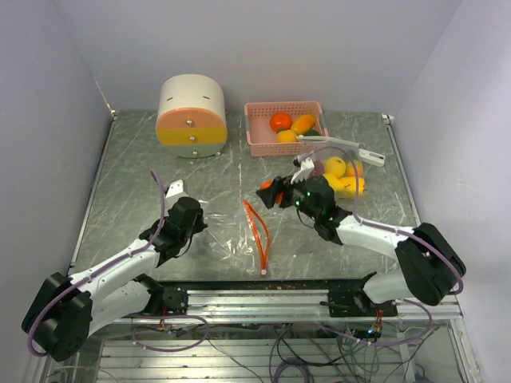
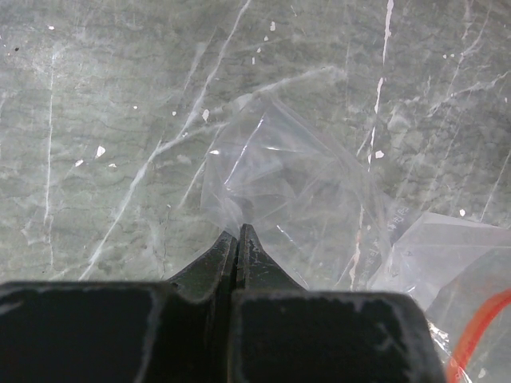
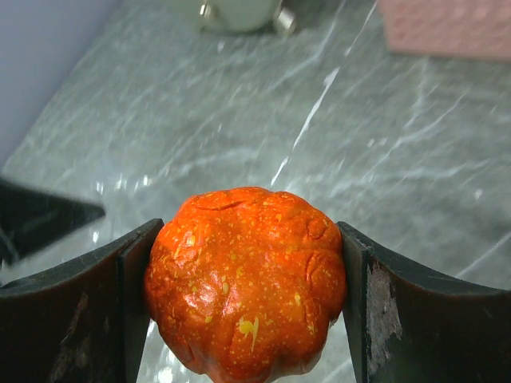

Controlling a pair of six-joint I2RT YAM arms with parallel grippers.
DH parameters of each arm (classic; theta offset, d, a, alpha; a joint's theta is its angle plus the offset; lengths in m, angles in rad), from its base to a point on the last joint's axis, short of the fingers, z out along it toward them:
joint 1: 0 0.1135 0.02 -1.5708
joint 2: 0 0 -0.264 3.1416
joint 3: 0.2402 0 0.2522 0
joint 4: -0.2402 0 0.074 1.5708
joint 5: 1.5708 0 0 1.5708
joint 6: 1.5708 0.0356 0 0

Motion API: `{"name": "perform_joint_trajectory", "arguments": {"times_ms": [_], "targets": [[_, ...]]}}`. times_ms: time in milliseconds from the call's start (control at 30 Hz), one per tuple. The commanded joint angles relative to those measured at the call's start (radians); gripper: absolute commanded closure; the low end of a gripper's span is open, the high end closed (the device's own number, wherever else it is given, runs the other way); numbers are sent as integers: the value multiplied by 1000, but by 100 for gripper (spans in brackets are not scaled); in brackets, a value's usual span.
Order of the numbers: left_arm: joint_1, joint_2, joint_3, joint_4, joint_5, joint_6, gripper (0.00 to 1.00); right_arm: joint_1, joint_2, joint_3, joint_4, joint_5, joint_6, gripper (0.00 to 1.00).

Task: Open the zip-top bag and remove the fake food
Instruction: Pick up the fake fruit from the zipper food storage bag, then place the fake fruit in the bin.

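A clear zip-top bag (image 1: 231,227) with an orange-red zip strip (image 1: 257,231) lies flat near the table's front middle. My left gripper (image 1: 192,226) is shut on a corner of the bag's film (image 2: 287,187), low at the table. My right gripper (image 1: 270,191) is shut on an orange pumpkin-like piece of fake food (image 3: 246,279) and holds it above the table, right of the bag. More fake food, yellow and dark purple (image 1: 343,174), lies in clear plastic at the right. Orange, yellow and green pieces sit in a pink basket (image 1: 259,132).
A round cream, orange and yellow drawer box (image 1: 192,116) stands at the back left. The pink basket also shows in the right wrist view (image 3: 455,24). A white strip (image 1: 351,150) lies by the yellow pieces. The bag's orange zip shows at the left wrist view's right edge (image 2: 479,335).
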Motion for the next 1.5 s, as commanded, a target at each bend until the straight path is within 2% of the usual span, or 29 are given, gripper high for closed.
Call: {"name": "perform_joint_trajectory", "arguments": {"times_ms": [0,333,600,700,800,1000,1067,1200,1333,1467], "targets": [[10,-8,-16,26,23,0,93,-73,83,177,-52,33,-21,38],[14,-25,-26,21,18,-18,93,-179,594,880,-231,46,-141,38],[15,-69,-5,-53,-1,-16,93,-221,973,1333,-337,31,-207,37],[17,-90,-3,-82,-33,-14,93,-234,1069,1465,-366,32,-244,37],[17,-107,-5,-113,-53,-14,93,-243,1101,1506,-345,49,-270,37],[16,-130,-16,-127,-69,-19,93,-262,1099,1470,-277,50,-303,37],[16,-123,-13,-125,-69,-21,93,-267,1098,1454,-269,51,-289,30],[16,-114,0,-125,-61,-20,93,-269,1052,1347,-163,23,-286,1],[16,-118,4,-122,-60,-19,93,-269,1027,1322,-152,-21,-280,0],[16,-115,4,-111,-54,-22,93,-261,927,1200,-87,4,-271,0]]}}
